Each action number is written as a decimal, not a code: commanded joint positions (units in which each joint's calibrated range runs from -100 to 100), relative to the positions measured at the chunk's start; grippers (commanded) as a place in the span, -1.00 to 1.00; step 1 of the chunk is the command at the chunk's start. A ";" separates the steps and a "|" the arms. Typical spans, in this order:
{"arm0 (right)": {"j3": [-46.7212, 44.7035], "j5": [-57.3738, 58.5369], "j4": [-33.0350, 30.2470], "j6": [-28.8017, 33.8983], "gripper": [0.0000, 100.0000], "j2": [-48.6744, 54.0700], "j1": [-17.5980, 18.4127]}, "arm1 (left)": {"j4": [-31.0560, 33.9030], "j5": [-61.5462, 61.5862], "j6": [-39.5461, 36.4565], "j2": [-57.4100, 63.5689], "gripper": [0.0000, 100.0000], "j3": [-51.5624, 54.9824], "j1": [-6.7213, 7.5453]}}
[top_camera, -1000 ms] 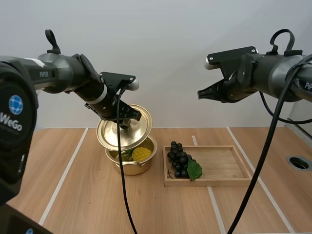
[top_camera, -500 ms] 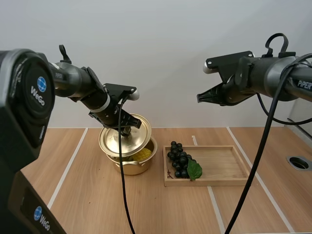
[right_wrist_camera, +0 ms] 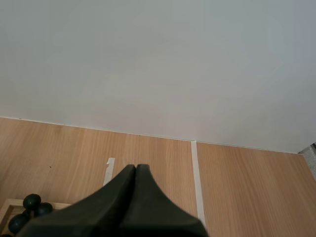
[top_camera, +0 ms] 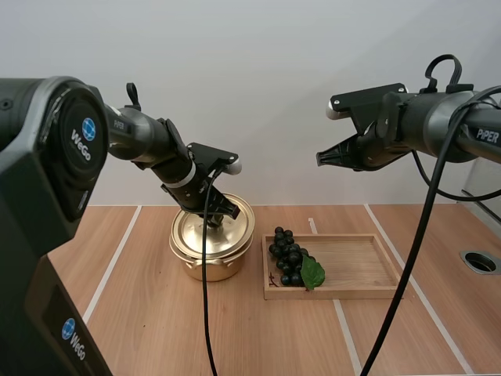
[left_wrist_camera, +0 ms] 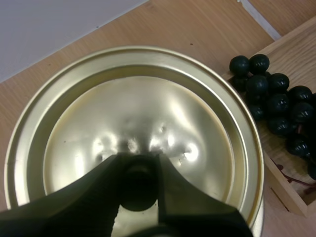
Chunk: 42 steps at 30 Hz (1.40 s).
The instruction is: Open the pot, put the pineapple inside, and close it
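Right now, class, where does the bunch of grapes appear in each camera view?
High view: grapes at the wooden tray's left end, right of the pot.
Left wrist view: grapes in the tray, beside the lid.
Right wrist view: grapes in the tray's corner, near the right gripper.
Shared landmark: the wooden tray.

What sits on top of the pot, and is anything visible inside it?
The gold lid lies on the pot, its knob pinched by the left gripper. The lid covers the inside; contents are hidden.

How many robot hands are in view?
2: the left hand grips the black knob of the round gold metal lid; the right hand hangs high over the wooden table.
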<state>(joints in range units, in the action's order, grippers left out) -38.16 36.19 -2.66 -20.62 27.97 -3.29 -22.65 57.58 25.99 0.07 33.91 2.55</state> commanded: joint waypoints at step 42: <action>-0.07 -1.77 -0.65 0.48 -1.00 0.33 -0.26 | 8.11 25.11 -7.29 -3.20 -1.00 -10.12 0.16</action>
<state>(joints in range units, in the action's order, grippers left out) -38.16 35.46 -2.76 -20.62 27.97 -3.29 -13.98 82.77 19.29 -2.65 23.52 2.63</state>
